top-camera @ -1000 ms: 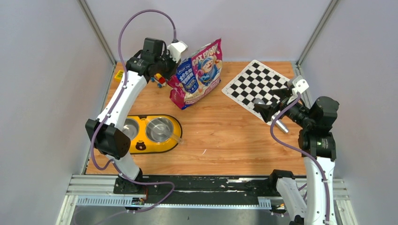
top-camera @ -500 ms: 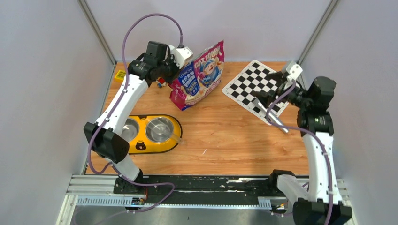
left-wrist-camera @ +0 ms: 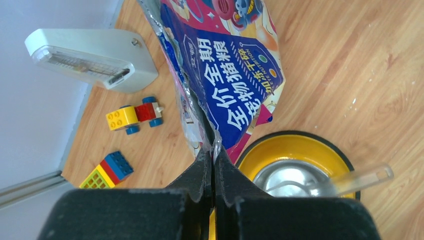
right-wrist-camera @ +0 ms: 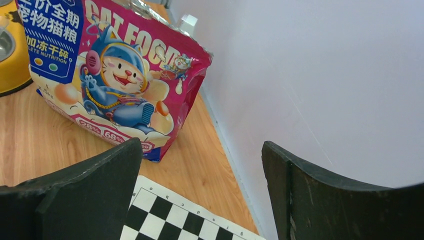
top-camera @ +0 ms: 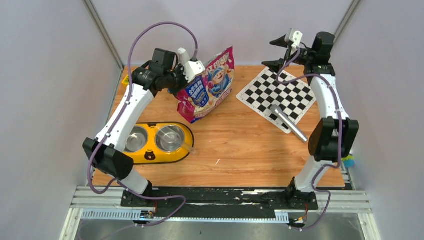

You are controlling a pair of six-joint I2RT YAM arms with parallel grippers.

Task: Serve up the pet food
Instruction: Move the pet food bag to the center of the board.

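Left pincer (left-wrist-camera: 212,152) is clamped on the crumpled foil edge of the cat food bag (top-camera: 206,87), which stands tilted near the worktop's (top-camera: 240,145) far edge, its kibble hidden inside. Right pincer (top-camera: 275,52) gapes wide above the far-right corner, holding nothing.

Wooden table (top-camera: 240,145) — carrying cat-food bag (top-camera: 207,87), yellow feeder (top-camera: 150,155), checkerboard (top-camera: 277,90), metal rod (top-camera: 289,123), toy bricks (left-wrist-camera: 135,114).

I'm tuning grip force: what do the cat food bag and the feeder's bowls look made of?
Cat food bag: glossy printed plastic film, seemingly foil-lined, given the silvery crinkled edge at its top. Bowls: probably polished stainless steel, judging by their grey mirror-like sheen.
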